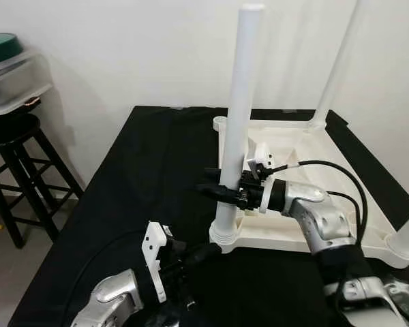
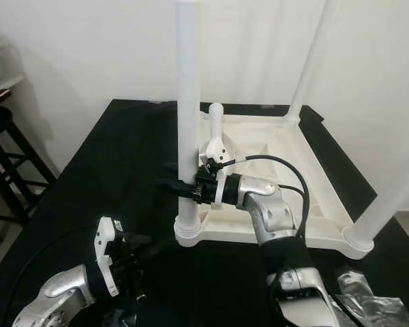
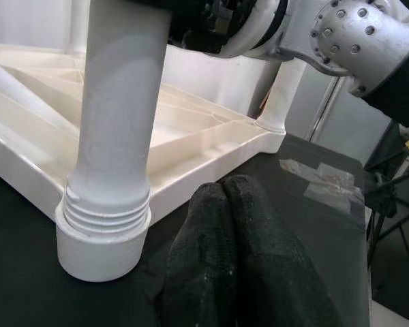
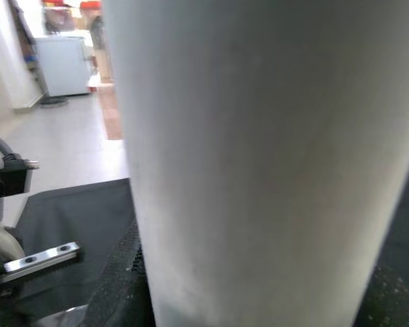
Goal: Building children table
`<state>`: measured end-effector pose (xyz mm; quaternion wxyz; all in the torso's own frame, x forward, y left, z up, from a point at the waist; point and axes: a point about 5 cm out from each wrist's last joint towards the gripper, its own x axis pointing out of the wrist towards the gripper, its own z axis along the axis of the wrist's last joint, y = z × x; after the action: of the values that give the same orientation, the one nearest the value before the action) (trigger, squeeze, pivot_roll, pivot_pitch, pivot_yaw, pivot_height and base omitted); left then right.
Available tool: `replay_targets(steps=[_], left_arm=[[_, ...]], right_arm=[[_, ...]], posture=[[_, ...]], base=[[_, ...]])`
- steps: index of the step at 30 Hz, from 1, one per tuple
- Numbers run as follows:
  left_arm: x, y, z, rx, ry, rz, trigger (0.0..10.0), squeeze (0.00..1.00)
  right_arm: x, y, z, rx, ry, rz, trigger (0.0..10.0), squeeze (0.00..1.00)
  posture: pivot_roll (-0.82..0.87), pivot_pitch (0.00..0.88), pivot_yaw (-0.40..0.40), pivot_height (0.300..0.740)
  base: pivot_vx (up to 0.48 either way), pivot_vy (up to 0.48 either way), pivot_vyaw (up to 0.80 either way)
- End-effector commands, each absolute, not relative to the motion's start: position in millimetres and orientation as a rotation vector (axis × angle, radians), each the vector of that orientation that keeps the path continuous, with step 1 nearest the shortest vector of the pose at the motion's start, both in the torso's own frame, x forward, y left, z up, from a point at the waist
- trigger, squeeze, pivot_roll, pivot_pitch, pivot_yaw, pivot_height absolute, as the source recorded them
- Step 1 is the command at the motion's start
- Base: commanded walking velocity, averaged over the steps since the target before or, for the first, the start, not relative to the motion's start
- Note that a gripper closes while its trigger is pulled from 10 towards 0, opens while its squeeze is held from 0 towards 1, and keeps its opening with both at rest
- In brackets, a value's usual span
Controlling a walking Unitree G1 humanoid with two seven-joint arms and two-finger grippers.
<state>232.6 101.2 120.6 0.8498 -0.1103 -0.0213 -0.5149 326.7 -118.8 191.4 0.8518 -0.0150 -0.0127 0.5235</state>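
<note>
- Right gripper (image 1: 221, 189) clamps the white table leg (image 1: 240, 116), upright in the near-left corner socket of the upside-down tabletop (image 1: 307, 225).
- Left gripper (image 3: 228, 225): fingers pressed together, near the socket, above black cloth (image 1: 150, 163).

A plain white wall (image 1: 136, 48) closes the rear of the scene. A table (image 1: 143, 177) covered in black cloth stands against it. At the robot's left, a black wooden stool (image 1: 17, 157) stands on a light tiled floor (image 1: 7, 266) and carries a clear plastic storage bin (image 1: 10, 78) with a green lid (image 1: 0, 45) on top. Lighting is even and diffuse.
</note>
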Motion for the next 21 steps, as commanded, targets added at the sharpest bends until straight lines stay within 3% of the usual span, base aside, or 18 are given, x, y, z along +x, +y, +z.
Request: replay_targets(steps=[1, 2, 3, 4, 6, 7, 12, 16, 17, 20, 21], left_arm=[[230.4, 104.6, 120.1, -0.229, -0.038, -1.078, 10.0, 0.00], [229.9, 105.4, 120.5, -0.229, -0.037, -1.079, 10.0, 0.00], [229.9, 105.4, 120.5, -0.229, -0.037, -1.079, 10.0, 0.00], [229.8, 106.0, 120.6, -0.227, -0.036, -1.080, 10.0, 0.00], [230.0, 106.5, 120.6, -0.226, -0.035, -1.080, 10.0, 0.00], [230.4, 106.8, 120.4, -0.225, -0.034, -1.080, 10.0, 0.00], [230.9, 106.9, 119.9, -0.222, -0.026, -1.089, 10.0, 0.00], [231.2, 107.3, 120.2, -0.223, -0.030, -1.078, 10.0, 0.00], [231.4, 107.1, 120.4, -0.223, -0.031, -1.078, 10.0, 0.00], [231.5, 107.0, 120.5, -0.224, -0.030, -1.078, 10.0, 0.00], [231.7, 106.7, 120.5, -0.225, -0.029, -1.080, 10.0, 0.00]], right_arm=[[314.5, -103.9, 150.3, 0.032, 0.114, 0.770, 0.0, 0.00], [311.2, -106.0, 136.0, 0.089, 0.174, 0.448, 0.0, 0.00], [311.2, -106.0, 136.0, 0.089, 0.174, 0.448, 0.0, 0.00], [296.8, -100.0, 123.4, 0.105, 0.224, 0.332, 0.0, 0.00], [287.4, -95.8, 117.3, 0.115, 0.251, 0.292, 0.0, 0.00], [282.4, -87.7, 117.7, 0.073, 0.252, 0.364, 0.0, 0.00], [298.0, -98.7, 125.3, 0.031, 0.228, 0.364, 0.0, 0.00], [296.8, -92.8, 128.4, 0.034, 0.229, 0.347, 0.0, 0.00], [297.6, -89.8, 131.5, 0.056, 0.220, 0.380, 10.0, 0.00], [295.9, -86.4, 134.7, 0.073, 0.218, 0.376, 10.0, 0.00], [299.3, -86.3, 141.3, 0.091, 0.198, 0.398, 10.0, 1.00]], posture=[[-0.02, 0.000, -0.032, 0.740], [-0.02, 0.000, -0.031, 0.740], [-0.02, 0.000, -0.031, 0.740], [-0.02, 0.000, -0.018, 0.740], [-0.03, 0.000, -0.014, 0.740], [-0.04, 0.000, -0.007, 0.740], [-0.03, 0.000, -0.018, 0.740], [-0.03, 0.000, -0.014, 0.740], [-0.03, 0.000, -0.014, 0.740], [-0.03, 0.000, -0.014, 0.740], [-0.03, 0.000, -0.011, 0.740]], base=[[0.000, 0.000, 0.00], [0.000, 0.000, 0.00], [0.000, 0.000, 0.00], [0.000, 0.000, 0.00], [0.000, 0.000, 0.00], [0.000, 0.000, 0.00], [0.000, 0.000, 0.00], [0.000, 0.000, 0.00], [0.000, 0.000, 0.00], [0.000, 0.000, 0.00], [0.000, 0.000, 0.00]])
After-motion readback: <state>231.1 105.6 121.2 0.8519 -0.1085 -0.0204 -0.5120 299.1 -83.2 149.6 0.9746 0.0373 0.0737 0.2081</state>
